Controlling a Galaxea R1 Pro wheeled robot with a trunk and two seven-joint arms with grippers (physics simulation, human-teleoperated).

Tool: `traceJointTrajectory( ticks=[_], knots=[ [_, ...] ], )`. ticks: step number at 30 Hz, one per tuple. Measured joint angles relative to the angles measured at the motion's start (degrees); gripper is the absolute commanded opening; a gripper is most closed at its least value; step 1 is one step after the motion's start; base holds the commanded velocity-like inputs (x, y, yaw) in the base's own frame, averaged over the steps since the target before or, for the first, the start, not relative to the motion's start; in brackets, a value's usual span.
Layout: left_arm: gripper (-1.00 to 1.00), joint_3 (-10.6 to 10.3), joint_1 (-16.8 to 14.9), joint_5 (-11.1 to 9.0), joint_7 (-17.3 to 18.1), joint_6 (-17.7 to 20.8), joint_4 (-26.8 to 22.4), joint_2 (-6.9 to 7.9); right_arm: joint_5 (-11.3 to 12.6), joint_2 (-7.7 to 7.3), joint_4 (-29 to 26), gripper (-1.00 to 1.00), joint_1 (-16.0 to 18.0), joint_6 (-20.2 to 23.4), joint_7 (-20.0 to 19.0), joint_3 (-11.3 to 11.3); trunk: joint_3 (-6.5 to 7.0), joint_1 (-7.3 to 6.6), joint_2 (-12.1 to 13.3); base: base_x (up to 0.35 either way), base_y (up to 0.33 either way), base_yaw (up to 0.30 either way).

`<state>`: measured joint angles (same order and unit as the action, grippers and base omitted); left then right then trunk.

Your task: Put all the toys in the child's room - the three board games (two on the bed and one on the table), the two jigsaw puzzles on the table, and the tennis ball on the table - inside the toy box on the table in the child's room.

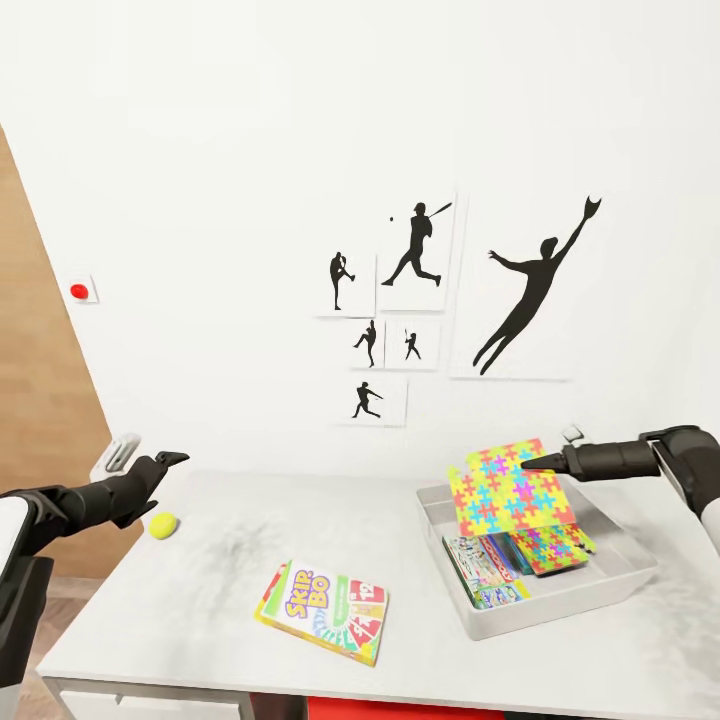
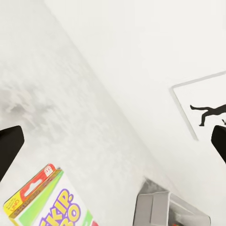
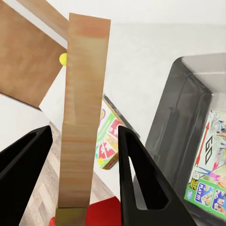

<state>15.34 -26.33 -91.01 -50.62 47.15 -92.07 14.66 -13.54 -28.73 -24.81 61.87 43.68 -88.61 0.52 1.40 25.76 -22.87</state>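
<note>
Your right end effector (image 1: 527, 462) is up at approx 3 o'clock in the head view, over the toy box (image 1: 620, 575), w/ the colourful jigsaw puzzle (image 1: 510, 487) tilted up on edge under its tip. In the right wrist view the box (image 3: 84, 117) sits edge-on between the two fingers (image 3: 139, 183); it's nearer the left-hand one there, and I can't tell if either pad actually touches it. So clamped or not, can't say.

The toy box sits on the table (image 1: 230, 530) at about 4 o'clock and already has a second puzzle (image 1: 550, 548) and a board game (image 1: 485, 570) lying flat inside.

Your left end effector (image 1: 165, 461) is at 9 o'clock, fingers spread wide apart, nothing in it. The tennis ball (image 1: 162, 524) sits on the table just below it. The Skip-Bo game (image 1: 322, 610) lies flat at roughly 6 o'clock, well apart from the toy box.
</note>
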Motion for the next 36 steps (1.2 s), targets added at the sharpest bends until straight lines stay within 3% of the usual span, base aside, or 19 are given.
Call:
traceJointTrajectory(
  ticks=[12, 17, 20, 22, 23, 26, 27, 31, 36],
  knots=[
    [1.00, 0.1, -0.3, 0.0, 1.4, 0.0, 0.0, 0.01, -0.5, 0.15, 0.1, -1.00, 0.0, 0.4, -0.1, -0.2, -0.23, 0.00, 0.0, 0.000, 0.000, 0.000],
    [1.00, 0.1, -0.7, -0.1, 1.6, 0.1, 0.0, -0.03, -2.5, 0.51, 0.4, -1.00, 0.4, 0.8, 0.0, -0.1, -0.67, 0.00, 0.0, 0.000, 0.000, 0.000],
    [1.00, 0.1, -2.6, -0.9, 1.5, 0.1, 0.0, 0.04, -3.5, 0.66, 0.7, -1.00, 0.8, 1.7, 0.5, 0.0, -0.94, 0.00, 0.0, 0.000, 0.000, 0.000],
    [1.00, 0.1, -4.6, -2.5, 1.1, 0.2, 0.0, 0.11, -4.0, 0.77, 0.8, -1.00, 1.3, 2.9, 1.4, 0.0, -1.12, 0.00, 0.0, 0.000, 0.000, 0.000],
    [1.00, 0.0, -6.7, -5.0, 0.2, 0.1, 0.0, 0.19, -4.3, 0.99, 0.8, -1.00, 2.2, 4.4, 2.7, 0.1, -1.21, 0.01, 0.0, 0.000, 0.000, 0.000],
    [1.00, -0.2, -10.4, -9.7, -3.2, 0.1, 0.0, 0.35, -4.6, 1.43, 0.9, -1.00, 3.8, 6.6, 4.3, 0.1, -1.49, 0.00, 0.0, 0.000, 0.000, 0.000],
    [1.00, -0.5, -14.4, -15.7, -8.5, -0.2, 0.0, 0.42, -4.8, 1.77, 1.0, -1.00, 5.1, 8.0, 5.2, 0.1, -1.57, 0.01, 0.0, 0.000, 0.000, 0.000],
    [1.00, -0.6, -17.6, -19.7, -11.9, -0.8, 0.0, 0.48, -4.9, 1.96, 1.0, -1.00, 5.8, 8.8, 5.7, 0.0, -1.94, 0.00, 0.0, 0.000, 0.000, 0.000],
    [1.00, -0.7, -19.2, -21.8, -14.0, -2.4, 0.0, 0.53, -5.0, 2.37, 1.0, -1.00, 6.8, 9.1, 5.9, 0.0, -2.37, -0.01, 0.1, 0.000, 0.000, 0.000]
  ],
)
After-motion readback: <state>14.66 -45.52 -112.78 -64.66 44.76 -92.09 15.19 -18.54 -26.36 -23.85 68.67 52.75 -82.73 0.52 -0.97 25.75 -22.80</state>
